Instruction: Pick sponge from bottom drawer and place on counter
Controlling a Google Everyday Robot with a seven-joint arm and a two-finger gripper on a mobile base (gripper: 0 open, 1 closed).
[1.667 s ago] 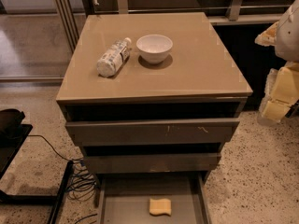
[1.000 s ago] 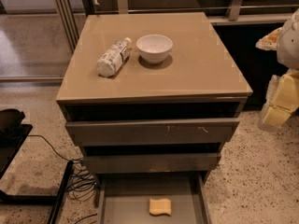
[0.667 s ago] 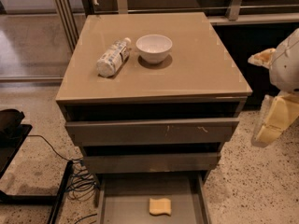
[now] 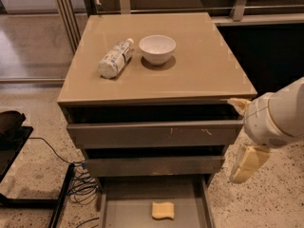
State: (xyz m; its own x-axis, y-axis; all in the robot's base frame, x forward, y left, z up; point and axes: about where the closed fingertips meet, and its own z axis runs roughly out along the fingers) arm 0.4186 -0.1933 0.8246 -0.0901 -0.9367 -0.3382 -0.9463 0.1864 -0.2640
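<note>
My gripper (image 4: 233, 140) hangs at the cabinet's right front corner, level with the two shut upper drawers (image 4: 152, 135). Its cream fingers (image 4: 248, 161) are spread wide with nothing between them, one tip near the counter (image 4: 199, 77) edge and the other pointing at the floor. The sponge (image 4: 163, 210) lies flat on the floor of the pulled-out bottom drawer (image 4: 126, 208), apart from my gripper. On the counter a white bowl (image 4: 157, 49) stands upright, with a plastic bottle (image 4: 115, 58) lying on its side just beside it.
</note>
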